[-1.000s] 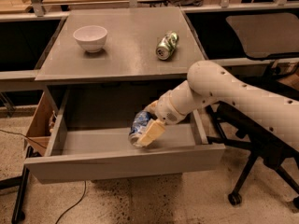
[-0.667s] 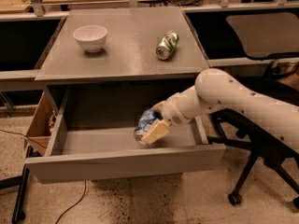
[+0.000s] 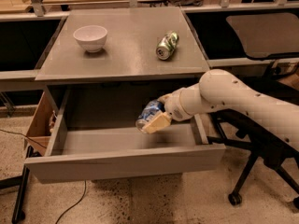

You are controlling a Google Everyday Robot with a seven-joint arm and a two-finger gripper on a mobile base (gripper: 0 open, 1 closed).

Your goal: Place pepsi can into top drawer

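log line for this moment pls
gripper: shut on pepsi can, can tilted | position: above floor of open top drawer | desk: bowl, green can on top | status: can not yet released

- The grey table [image 3: 126,62] carries two things on its flat top.
- A white bowl [image 3: 90,37] sits upright at the far left.
- A green and silver can [image 3: 167,45] lies on its side to the right, well apart from the bowl.
- Beneath the top, the top drawer [image 3: 126,162] stands open toward the near side.
- The claw [image 3: 153,119] hangs over the drawer's right part, clamped on the pepsi can [image 3: 147,111].
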